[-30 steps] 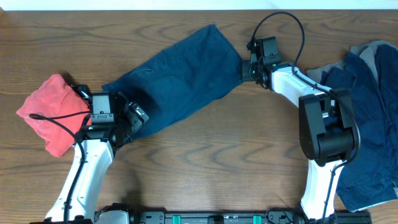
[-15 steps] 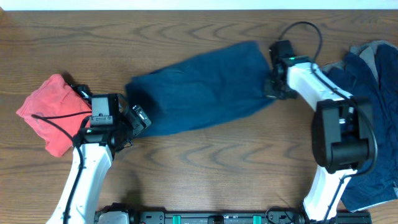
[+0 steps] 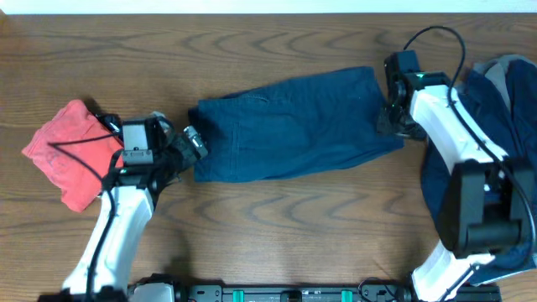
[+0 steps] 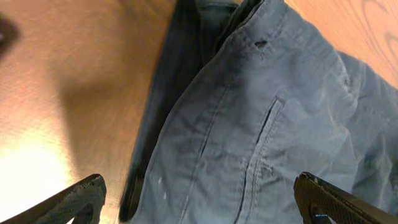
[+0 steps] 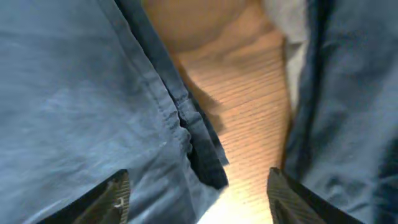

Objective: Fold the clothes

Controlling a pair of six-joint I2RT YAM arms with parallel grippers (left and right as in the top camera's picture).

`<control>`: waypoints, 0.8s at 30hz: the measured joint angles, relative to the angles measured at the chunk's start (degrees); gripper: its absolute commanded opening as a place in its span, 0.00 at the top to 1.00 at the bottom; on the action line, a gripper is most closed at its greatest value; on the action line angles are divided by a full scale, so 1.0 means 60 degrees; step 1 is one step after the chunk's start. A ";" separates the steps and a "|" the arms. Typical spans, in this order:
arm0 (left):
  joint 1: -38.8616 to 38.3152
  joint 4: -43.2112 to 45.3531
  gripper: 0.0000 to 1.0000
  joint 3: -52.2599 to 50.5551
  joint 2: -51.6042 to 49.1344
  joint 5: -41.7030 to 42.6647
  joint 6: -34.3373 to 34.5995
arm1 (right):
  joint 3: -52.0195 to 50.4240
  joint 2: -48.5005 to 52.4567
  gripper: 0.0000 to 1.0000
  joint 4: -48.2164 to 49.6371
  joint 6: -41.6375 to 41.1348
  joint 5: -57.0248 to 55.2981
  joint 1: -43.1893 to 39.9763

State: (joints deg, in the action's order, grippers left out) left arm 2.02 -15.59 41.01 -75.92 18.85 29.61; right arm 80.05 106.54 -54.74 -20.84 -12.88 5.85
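The plain navy trousers point(image 3: 294, 126) lie flat and nearly level across the middle of the table. My left gripper point(image 3: 191, 144) is at their left end. In the left wrist view its fingers point(image 4: 199, 202) stand wide open over the waist and pocket seams point(image 4: 261, 124), holding nothing. My right gripper point(image 3: 391, 120) is at the right end. In the right wrist view its jaws point(image 5: 199, 199) are open, straddling the trousers' hem edge point(image 5: 81, 106) and bare wood.
A red garment point(image 3: 63, 151) lies bunched at the far left behind my left arm. A pile of navy clothes point(image 3: 503, 126) with a grey piece point(image 3: 495, 71) fills the right edge, and it also shows in the right wrist view point(image 5: 348, 93).
The trousers swung from a diagonal to nearly level and shifted right. My right gripper moved right and toward the front. My left gripper shifted slightly right and up.
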 measured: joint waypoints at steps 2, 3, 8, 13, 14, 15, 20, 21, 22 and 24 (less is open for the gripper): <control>0.0000 0.0397 0.02 0.0000 -0.0495 0.0084 -0.0127 | 0.0000 -0.0448 0.26 0.0011 0.0015 0.0000 0.0000; 0.0000 0.0601 0.02 0.0000 -0.0743 0.0091 -0.0178 | 0.0000 -0.0652 0.26 0.0004 0.0047 0.0000 0.0000; 0.0000 0.1388 0.02 0.0000 -0.2204 0.0277 -0.0277 | 0.0004 -0.1552 0.22 -0.0007 0.0127 0.0076 0.0000; 0.0004 0.2153 0.15 0.0193 -0.3005 0.1093 -0.0386 | 0.0000 -0.1679 0.22 -0.0011 0.0153 0.0415 0.0000; 0.0000 0.2197 0.25 0.0244 -0.3122 0.1228 -0.0393 | 0.0000 -0.1676 0.22 0.0000 0.0157 0.0517 0.0000; 0.0000 0.2266 0.36 0.0266 -0.3249 0.1402 -0.0404 | 0.0000 -0.1676 0.22 0.0033 0.0153 0.0590 0.0000; -0.0124 0.2200 0.94 0.0259 -0.3697 0.1851 -0.0452 | -0.0004 -0.1676 0.41 0.0379 0.0211 0.1096 0.0000; -0.0149 0.2182 0.94 0.0222 -0.3774 0.1909 -0.0474 | -0.0004 -0.1676 0.57 0.0419 0.0248 0.1184 0.0000; -0.0160 0.2182 0.94 0.0219 -0.3789 0.1971 -0.0448 | -0.0004 -0.1676 0.71 0.0459 0.0295 0.1260 0.0000; -0.0160 0.2080 0.94 0.0222 -0.3774 0.2025 -0.0437 | -0.0004 -0.1676 0.99 0.0561 0.0419 0.1504 0.0000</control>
State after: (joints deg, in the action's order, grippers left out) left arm 1.06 -3.11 42.35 -98.56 31.00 26.98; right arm 80.03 96.49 -51.37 -18.33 -3.86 5.85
